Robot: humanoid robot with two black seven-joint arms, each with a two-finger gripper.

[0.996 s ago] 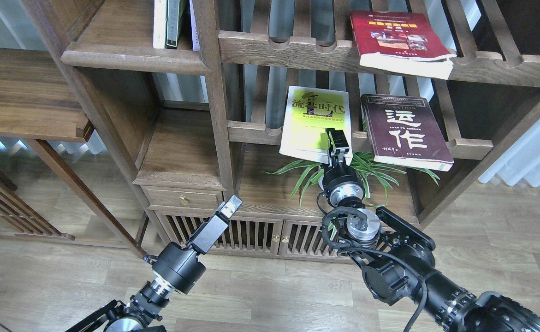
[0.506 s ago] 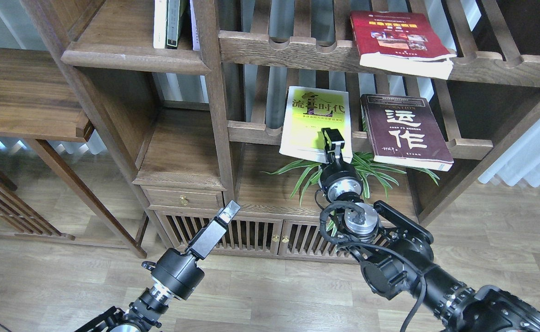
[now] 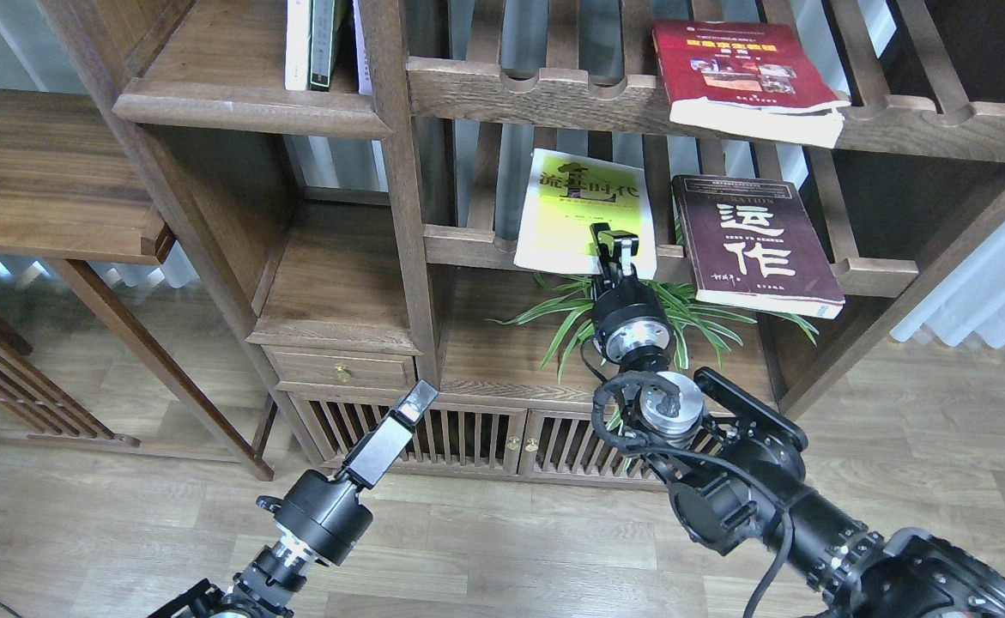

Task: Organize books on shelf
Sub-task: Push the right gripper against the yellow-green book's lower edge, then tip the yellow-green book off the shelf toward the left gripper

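The yellow-green book (image 3: 575, 215) lies on the lower slatted rack (image 3: 468, 245), tilted up at its near edge. My right gripper (image 3: 612, 251) is shut on that near edge from below and in front. The dark maroon book (image 3: 751, 245) lies flat to its right on the same rack. The red book (image 3: 738, 73) lies on the upper slatted rack (image 3: 553, 94). The solid plank shelf (image 3: 245, 110) is at the upper left. My left gripper (image 3: 416, 402) hangs low in front of the cabinet, holding nothing; its fingers cannot be told apart.
Thin white and dark upright books (image 3: 315, 43) stand on the plank shelf. A green plant (image 3: 571, 322) sits under the lower rack, behind my right wrist. A side table board (image 3: 47, 180) juts out at left. A drawer and slatted doors (image 3: 468, 438) are below.
My right gripper has moved up and slightly left, raising the yellow-green book's near edge and pushing it back. My left arm has drifted down and left.
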